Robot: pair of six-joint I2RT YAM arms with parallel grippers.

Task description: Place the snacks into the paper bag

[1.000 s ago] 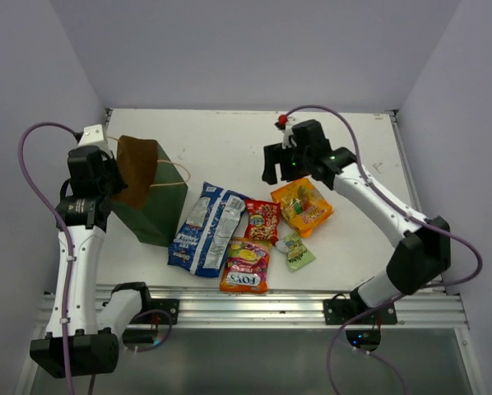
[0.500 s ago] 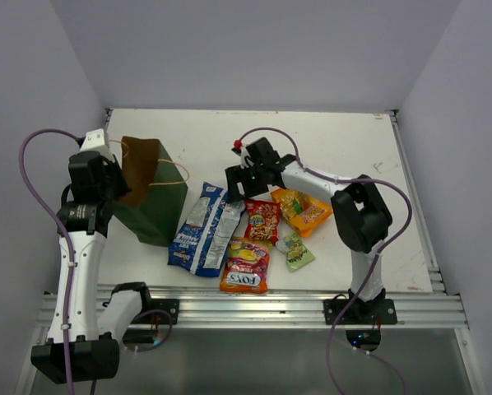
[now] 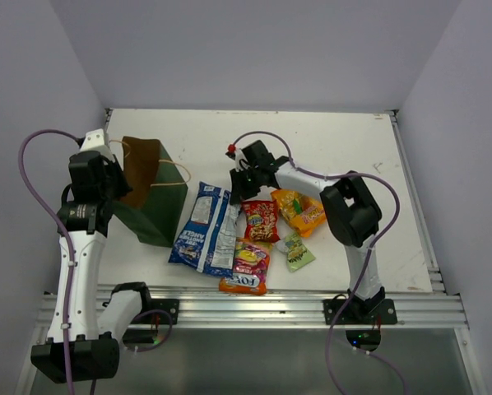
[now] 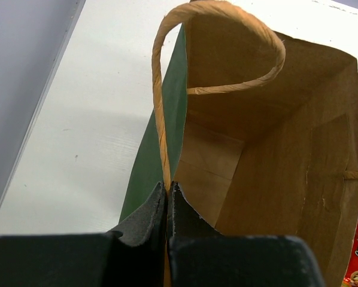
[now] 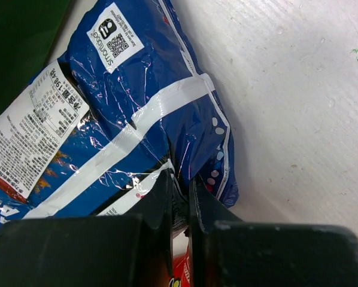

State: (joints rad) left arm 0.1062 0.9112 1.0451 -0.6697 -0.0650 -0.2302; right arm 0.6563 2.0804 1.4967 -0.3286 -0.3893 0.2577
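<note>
The dark green paper bag (image 3: 158,202) stands open at the left, its brown inside (image 4: 275,137) showing. My left gripper (image 4: 167,190) is shut on the bag's near rim, where the tan handle (image 4: 160,119) starts. The long blue-and-white packet (image 3: 203,234) lies just right of the bag. At that packet's far right corner (image 5: 203,149), my right gripper (image 5: 180,190) is shut on a fold of foil. The red packet (image 3: 261,220), orange packet (image 3: 302,210), light-green packet (image 3: 295,251) and FOX'S packet (image 3: 246,270) lie flat beside it.
The right arm's forearm (image 3: 299,177) reaches left over the table above the orange packet. The table's metal front rail (image 3: 254,306) runs just below the FOX'S packet. Grey walls close in the table at the left, back and right.
My right gripper swung left from above the orange packet, came down at the blue-and-white packet's corner and shut on it. The packet shifted slightly. The paper bag stands as it did before.
</note>
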